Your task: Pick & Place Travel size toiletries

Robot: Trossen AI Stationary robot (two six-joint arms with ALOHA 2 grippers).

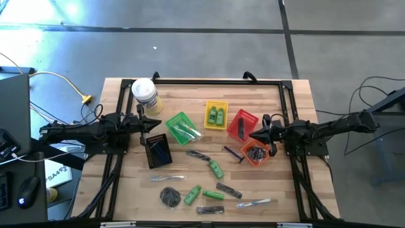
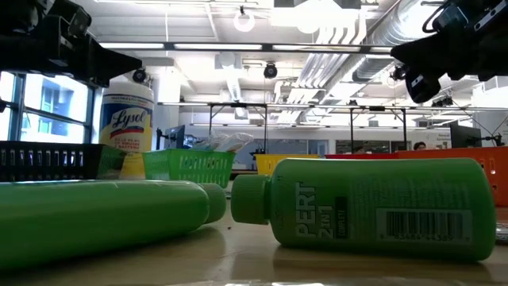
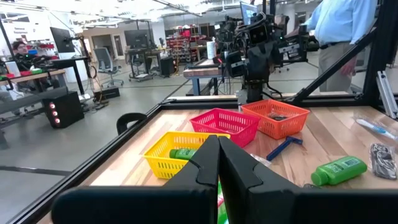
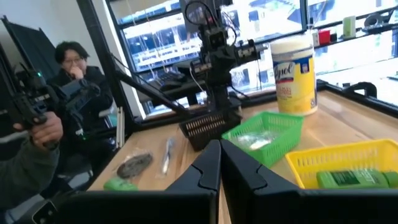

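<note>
At the left of the high view the left gripper hangs with its fingers pressed together and empty, just above the black basket and beside the Lysol wipes canister at upper left. Right of it sit the green basket with clear-wrapped pieces, the yellow basket with two green bottles, then the red basket and orange basket.

The loose toiletries lie across the lower middle of the frame: a dark round disc, green Pert bottles, a dark wrapped comb, a purple-handled razor and a clear-wrapped toothbrush.

At the right, the right gripper is likewise closed with nothing in it, above the red and orange baskets.

The bottles look light, stiff and smooth, likely to roll; gripping across the body near its middle seems safest. The wrapped pieces are probably slippery and flat, and look better pinched across their narrow width.
</note>
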